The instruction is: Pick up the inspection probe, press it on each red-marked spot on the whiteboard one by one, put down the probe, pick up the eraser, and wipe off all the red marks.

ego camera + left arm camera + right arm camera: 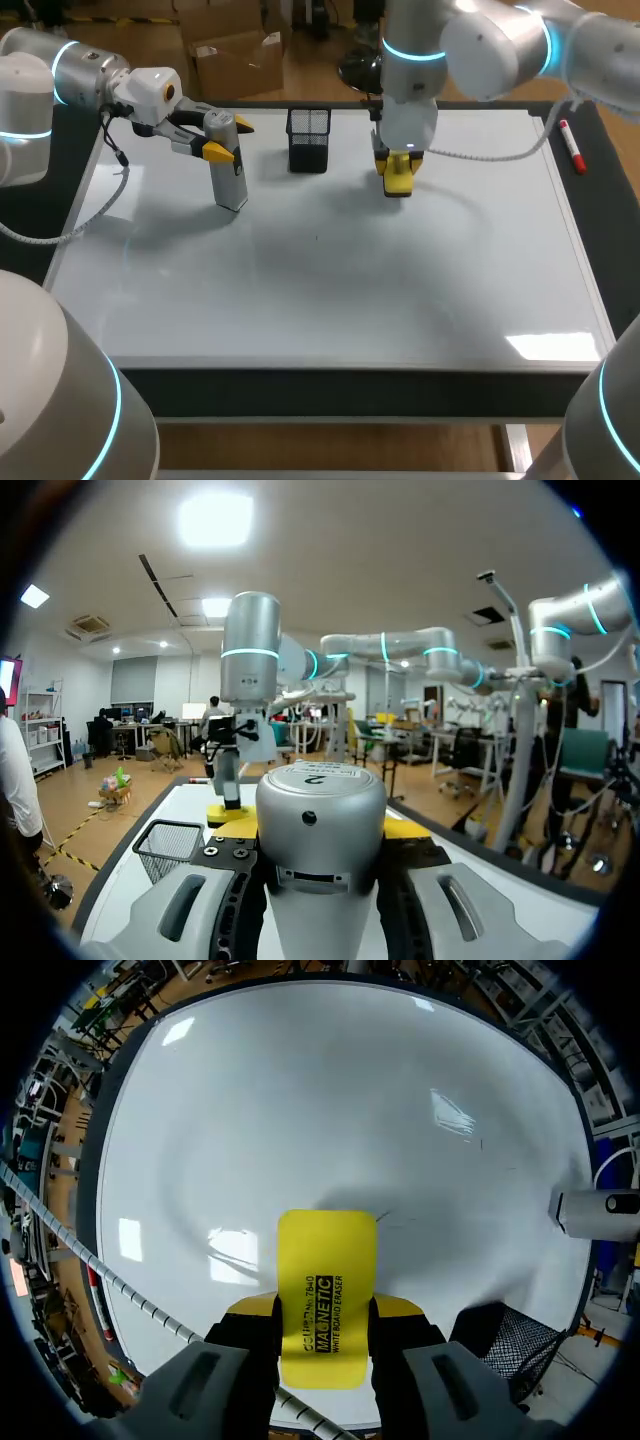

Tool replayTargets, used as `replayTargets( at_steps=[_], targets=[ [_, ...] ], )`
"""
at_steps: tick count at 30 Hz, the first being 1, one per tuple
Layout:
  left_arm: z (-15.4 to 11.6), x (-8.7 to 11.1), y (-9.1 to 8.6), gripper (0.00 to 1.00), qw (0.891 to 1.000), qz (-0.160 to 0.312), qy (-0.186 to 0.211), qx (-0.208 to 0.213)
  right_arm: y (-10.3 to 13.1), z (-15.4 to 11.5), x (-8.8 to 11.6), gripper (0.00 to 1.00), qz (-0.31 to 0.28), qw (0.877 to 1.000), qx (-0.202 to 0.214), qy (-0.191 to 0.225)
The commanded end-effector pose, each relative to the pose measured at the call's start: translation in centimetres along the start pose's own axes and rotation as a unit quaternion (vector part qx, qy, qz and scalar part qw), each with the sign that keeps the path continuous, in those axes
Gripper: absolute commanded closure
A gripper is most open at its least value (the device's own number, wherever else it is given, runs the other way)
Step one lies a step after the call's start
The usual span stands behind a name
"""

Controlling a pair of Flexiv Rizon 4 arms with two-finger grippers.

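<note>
The inspection probe (230, 175), a grey cylinder, stands upright on the far left of the whiteboard (350, 290). My left gripper (230, 140) is shut on its upper part. In the left wrist view the probe (320, 820) fills the space between the fingers. A yellow eraser (397, 178) is held above the board at the far middle, with my right gripper (397, 168) shut on it from above. The right wrist view shows the eraser (325, 1290) clamped between the fingers, above the whiteboard (300, 1090). I see no red marks on the board.
A black mesh pen holder (308, 138) stands at the far edge between the two grippers. A red marker (572, 145) lies on the board's right frame. The pen holder (510, 1345) and the marker (95, 1285) also show in the right wrist view.
</note>
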State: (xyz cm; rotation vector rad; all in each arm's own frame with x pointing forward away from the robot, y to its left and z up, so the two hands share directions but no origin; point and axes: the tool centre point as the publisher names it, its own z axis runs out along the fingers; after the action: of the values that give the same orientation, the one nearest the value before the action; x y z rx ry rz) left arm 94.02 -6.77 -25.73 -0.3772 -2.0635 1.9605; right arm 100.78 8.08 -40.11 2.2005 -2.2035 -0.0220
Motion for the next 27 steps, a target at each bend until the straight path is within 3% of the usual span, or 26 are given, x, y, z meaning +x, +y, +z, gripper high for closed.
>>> replayTargets(
  at_steps=[1, 17, 27],
  targets=[
    [0.0, 0.0, -0.2, 1.00, 1.000, 0.000, 0.001, -0.001, -2.5, 0.6, -0.4, 1.00, 0.002, 0.999, -0.032, 0.002],
    [0.0, 0.0, -0.2, 1.00, 1.000, 0.000, 0.001, -0.001, -5.6, 1.5, -1.1, 1.00, 0.002, 0.999, -0.032, 0.002],
    [0.0, 0.0, -0.2, 1.00, 1.000, 0.000, 0.001, -0.001, -6.2, 1.9, -1.5, 1.00, 0.003, 1.000, -0.031, -0.001]
  ],
)
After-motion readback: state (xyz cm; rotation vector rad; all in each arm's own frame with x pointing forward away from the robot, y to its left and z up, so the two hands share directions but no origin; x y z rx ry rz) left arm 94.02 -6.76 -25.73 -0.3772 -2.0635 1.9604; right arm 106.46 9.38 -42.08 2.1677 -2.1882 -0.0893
